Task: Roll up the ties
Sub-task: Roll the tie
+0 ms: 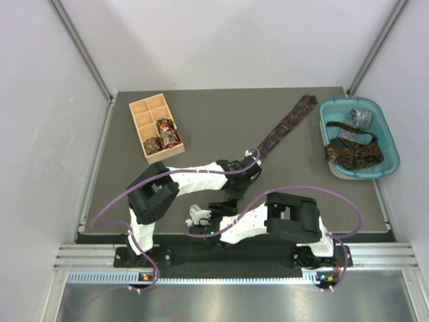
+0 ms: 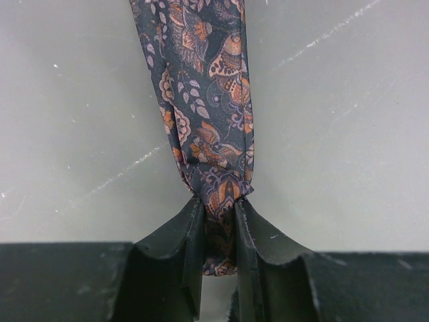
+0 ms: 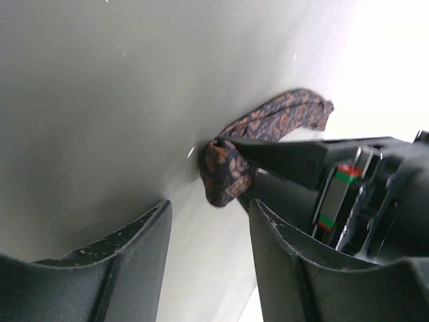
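One dark paisley tie [image 1: 287,124] lies flat in a diagonal strip from the back right toward the middle of the table. My left gripper [image 1: 252,163] is shut on its near narrow end. In the left wrist view the bunched fabric [image 2: 204,100] is pinched between the jaws of that gripper [image 2: 219,228]. My right gripper [image 1: 230,202] sits just in front of it, open and empty. The right wrist view shows the folded tie end [image 3: 228,178] ahead of the right gripper [image 3: 209,208], held by the left gripper's fingers [image 3: 288,157].
A tan wooden compartment box [image 1: 142,117] at the back left holds three rolled ties [image 1: 167,132]. A teal basket [image 1: 387,137] at the right edge holds several loose ties [image 1: 352,153]. White walls and metal rails border the table.
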You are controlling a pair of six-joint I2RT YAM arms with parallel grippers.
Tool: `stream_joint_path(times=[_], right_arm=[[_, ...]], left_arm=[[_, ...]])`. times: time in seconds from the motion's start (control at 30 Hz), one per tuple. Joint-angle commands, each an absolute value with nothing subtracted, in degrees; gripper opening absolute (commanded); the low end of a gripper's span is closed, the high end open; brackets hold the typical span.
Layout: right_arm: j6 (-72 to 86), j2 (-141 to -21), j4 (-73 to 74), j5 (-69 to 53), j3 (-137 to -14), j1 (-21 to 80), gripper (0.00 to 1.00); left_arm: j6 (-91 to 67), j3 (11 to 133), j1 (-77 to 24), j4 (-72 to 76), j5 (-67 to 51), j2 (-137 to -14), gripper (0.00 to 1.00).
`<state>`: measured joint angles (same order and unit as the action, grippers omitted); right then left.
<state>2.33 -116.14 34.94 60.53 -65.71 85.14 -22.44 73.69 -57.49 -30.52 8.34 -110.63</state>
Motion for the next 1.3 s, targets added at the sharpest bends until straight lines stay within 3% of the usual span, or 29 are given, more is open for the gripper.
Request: stream_joint_path(times=[0.0, 0.53, 0.9, 1.07, 1.27], right_arm=[[-1.82, -118.12, 31.65, 58.28, -66.80, 83.67, 0.51], [-5.28, -122.69, 30.67, 57.04, -68.73, 78.75, 0.46], [-1.85, -123.66, 34.37, 57.66, -69.08, 78.13, 0.07], [-2.46, -123.40, 33.14, 58.10, -69.70, 78.49, 0.00], [-2.99, -121.99, 32.08, 57.13, -69.78, 79.10, 0.00]], left_arm=[[-22.76, 70.92, -57.57, -43.85, 5.27, -117.59, 0.25], [-21.89, 72.25, -57.48, -46.14, 3.87, -118.12, 0.24], [-20.83, 73.65, -57.39, -46.32, 3.78, -118.21, 0.26], [-20.48, 74.71, -57.39, -46.58, 4.83, -117.34, 0.37], [-19.51, 77.87, -56.34, -45.44, 5.28, -113.92, 0.49]])
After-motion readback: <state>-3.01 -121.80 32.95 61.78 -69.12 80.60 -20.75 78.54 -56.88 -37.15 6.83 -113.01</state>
